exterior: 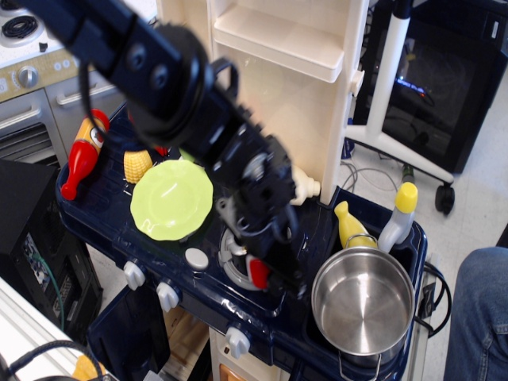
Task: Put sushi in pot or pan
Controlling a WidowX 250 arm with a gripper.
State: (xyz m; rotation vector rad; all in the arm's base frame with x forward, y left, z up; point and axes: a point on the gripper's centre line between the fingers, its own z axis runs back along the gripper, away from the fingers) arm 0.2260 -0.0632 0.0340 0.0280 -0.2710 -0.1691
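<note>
The sushi [257, 272] is a small red toy; only a sliver of it shows, between the fingers of my black gripper [268, 275] over the grey round burner [229, 259] at the front middle of the dark blue toy stove. The gripper looks shut on it, and the rest of the sushi is hidden by the gripper body. The shiny steel pot [363, 306] stands empty at the front right, a short way right of the gripper.
A lime-green plate [171, 198] lies left of the gripper, with corn [136, 163] and a ketchup bottle [82, 155] beyond it. A yellow bottle [352, 225] and a yellow-capped bottle [398, 214] stand behind the pot. A cream cabinet [294, 79] rises at the back. A jeans-clad leg [480, 309] is at the right edge.
</note>
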